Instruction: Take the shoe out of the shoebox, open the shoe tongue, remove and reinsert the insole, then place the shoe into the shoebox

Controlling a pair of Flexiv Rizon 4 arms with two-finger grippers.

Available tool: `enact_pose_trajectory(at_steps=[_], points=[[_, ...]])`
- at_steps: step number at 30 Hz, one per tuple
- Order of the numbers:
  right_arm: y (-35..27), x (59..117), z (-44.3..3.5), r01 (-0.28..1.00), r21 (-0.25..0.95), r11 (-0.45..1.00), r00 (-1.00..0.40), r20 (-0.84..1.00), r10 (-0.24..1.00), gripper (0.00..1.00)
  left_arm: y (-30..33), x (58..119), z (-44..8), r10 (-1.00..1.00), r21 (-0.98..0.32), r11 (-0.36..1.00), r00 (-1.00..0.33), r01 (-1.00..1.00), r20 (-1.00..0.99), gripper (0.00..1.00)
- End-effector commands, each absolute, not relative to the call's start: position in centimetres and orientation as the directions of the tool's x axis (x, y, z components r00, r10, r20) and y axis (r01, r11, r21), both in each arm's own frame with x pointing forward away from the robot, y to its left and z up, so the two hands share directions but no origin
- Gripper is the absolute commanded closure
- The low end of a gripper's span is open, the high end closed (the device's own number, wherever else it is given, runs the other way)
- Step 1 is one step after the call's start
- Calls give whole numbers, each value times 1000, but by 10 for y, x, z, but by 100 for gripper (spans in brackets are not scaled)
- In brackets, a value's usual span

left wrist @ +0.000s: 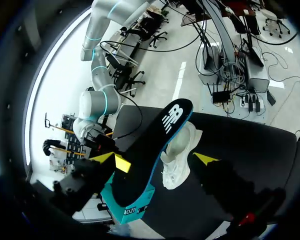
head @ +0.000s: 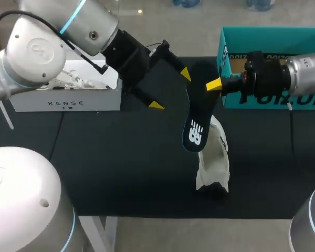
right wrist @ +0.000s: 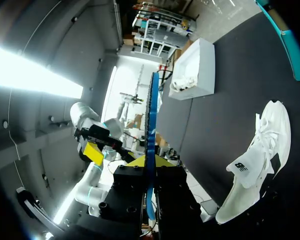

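Insole [head: 196, 118], dark with a white logo near one end, hung above the black surface [head: 94, 168] just right of the frame's centre in the head view, with its logo end lowest. The right tool [head: 215, 85], entering from the right edge, was closed on the insole's upper end. In the right wrist view the insole stood edge-on between its two fingers. The white shoe [head: 214, 157] rested on the surface at lower centre-right, out of the shoebox and directly below the logo end. Contact between shoe and insole could not be determined. The teal shoebox [head: 273, 32] sat in the upper right of the frame, behind the right arm. The left tool [head: 170, 89] was at upper centre, just left of the insole's upper end. Its fingers were spread wide and gripped nothing. A white box [head: 68, 101] occupied the upper left of the surface.
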State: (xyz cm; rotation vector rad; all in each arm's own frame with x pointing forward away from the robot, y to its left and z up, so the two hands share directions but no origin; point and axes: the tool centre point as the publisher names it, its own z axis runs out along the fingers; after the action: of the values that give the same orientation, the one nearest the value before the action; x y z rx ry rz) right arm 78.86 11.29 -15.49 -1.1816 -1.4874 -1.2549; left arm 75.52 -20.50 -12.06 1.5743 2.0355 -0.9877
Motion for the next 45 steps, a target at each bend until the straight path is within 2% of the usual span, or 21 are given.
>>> enact_pose_trajectory(at_steps=[1,15,25,45], points=[[114,788,-155,979,199,53,-205,969,141,100,-217,753,-112,800,-292,115,-263,949,-539,0],[106,783,-164,975,210,79,-218,969,114,100,-217,753,-112,800,-292,115,-263,949,-539,0],[116,776,-181,977,153,151,-167,982,84,100,-217,753,-112,800,-292,115,-263,949,-539,0],[100,739,-171,982,142,129,-152,985,79,100,-217,753,-112,800,-292,115,-263,949,-539,0]])
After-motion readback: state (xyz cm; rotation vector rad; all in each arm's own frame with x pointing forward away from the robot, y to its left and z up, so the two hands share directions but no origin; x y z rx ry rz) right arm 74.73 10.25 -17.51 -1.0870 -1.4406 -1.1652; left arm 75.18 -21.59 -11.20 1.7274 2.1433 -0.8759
